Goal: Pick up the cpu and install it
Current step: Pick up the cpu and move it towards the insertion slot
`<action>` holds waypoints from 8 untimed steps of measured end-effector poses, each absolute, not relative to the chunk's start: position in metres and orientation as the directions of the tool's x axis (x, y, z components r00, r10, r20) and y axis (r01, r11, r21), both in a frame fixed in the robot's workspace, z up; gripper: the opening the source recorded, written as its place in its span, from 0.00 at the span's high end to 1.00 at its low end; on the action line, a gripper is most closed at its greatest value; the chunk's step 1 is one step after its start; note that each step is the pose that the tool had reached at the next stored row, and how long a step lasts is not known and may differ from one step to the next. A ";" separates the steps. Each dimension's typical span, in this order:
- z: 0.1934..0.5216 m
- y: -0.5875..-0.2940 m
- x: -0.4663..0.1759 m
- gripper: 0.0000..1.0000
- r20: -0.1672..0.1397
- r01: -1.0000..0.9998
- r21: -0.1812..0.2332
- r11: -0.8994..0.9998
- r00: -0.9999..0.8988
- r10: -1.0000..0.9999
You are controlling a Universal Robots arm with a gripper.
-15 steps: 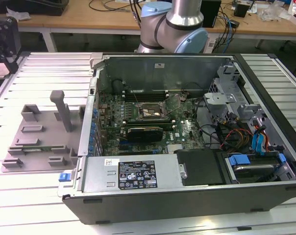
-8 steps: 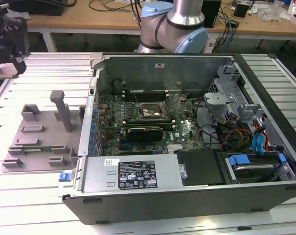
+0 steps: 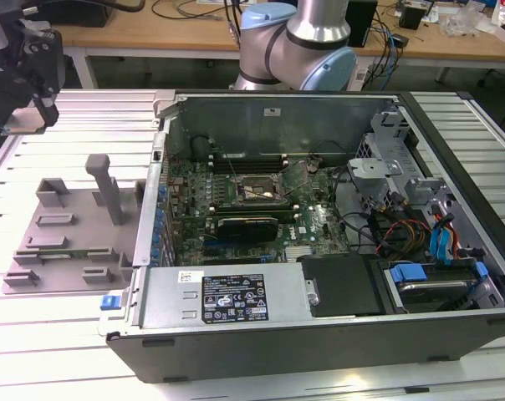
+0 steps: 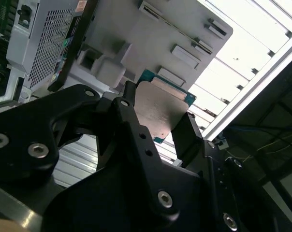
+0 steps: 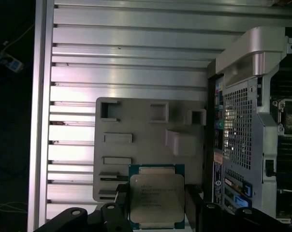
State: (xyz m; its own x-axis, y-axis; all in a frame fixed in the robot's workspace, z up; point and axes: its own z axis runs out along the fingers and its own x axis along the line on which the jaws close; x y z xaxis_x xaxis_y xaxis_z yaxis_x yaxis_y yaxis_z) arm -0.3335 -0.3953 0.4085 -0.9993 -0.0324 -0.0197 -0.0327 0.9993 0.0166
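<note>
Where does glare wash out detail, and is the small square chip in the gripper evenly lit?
Second wrist view: the ribbed aluminium table burns out to white, the black gripper lies in dark shade, and the small flat square cpu with a pale silver metal top shows no hot spot. First wrist view: soft bright bands on the table, cpu evenly lit.

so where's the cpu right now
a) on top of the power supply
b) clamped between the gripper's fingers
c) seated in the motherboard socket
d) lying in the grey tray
B: in the first wrist view the cpu sits between the two black fingers of the gripper, with the grey tray lying beyond it.
</note>
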 end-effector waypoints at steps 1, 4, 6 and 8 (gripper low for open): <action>0.409 -0.395 -0.331 0.45 -0.020 -0.033 0.017 0.999 -0.999 -0.032; 0.408 -0.395 -0.323 0.45 -0.020 -0.033 0.017 0.999 -0.999 -0.032; 0.408 -0.395 -0.315 0.45 -0.020 -0.033 0.017 0.999 -0.999 -0.032; 0.408 -0.395 -0.310 0.45 -0.020 -0.033 0.017 0.999 -0.999 -0.032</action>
State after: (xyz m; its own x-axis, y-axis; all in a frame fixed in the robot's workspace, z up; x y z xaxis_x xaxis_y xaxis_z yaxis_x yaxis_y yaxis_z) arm -0.3100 -0.3953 0.4085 -0.9993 -0.0324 -0.0198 -0.0327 0.9993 0.0166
